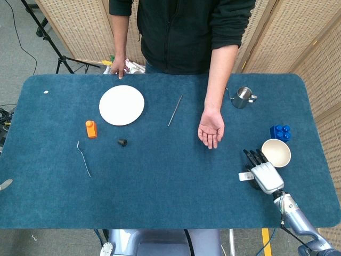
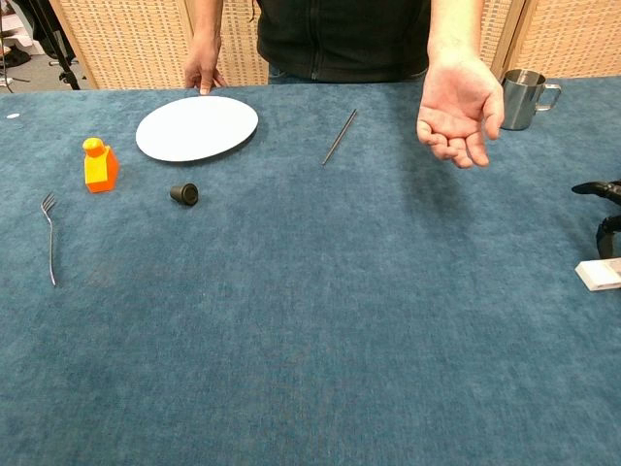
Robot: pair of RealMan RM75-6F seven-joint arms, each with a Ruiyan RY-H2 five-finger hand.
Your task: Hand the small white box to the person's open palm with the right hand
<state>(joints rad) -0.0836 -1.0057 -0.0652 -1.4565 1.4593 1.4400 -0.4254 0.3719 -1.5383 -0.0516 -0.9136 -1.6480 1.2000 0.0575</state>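
The small white box (image 1: 244,176) lies flat on the blue table near its right front; the chest view shows the box (image 2: 600,275) at the right edge. My right hand (image 1: 262,175) rests right beside it, fingers spread and pointing away from me, its left side overlapping the box's right end. In the chest view two dark fingertips (image 2: 605,188) curve just above the box without gripping it. The person's open palm (image 1: 211,129) is held face up over the table, left of and beyond my hand. Of my left hand only a pale sliver (image 1: 3,184) shows at the table's left edge.
A cream bowl (image 1: 276,152) sits just beyond my right hand, with a blue block (image 1: 280,132) and a steel cup (image 1: 242,97) further back. A white plate (image 1: 122,105), metal rod (image 1: 175,110), orange bottle (image 1: 91,129), black cap (image 1: 122,142) and fork (image 1: 83,158) lie to the left.
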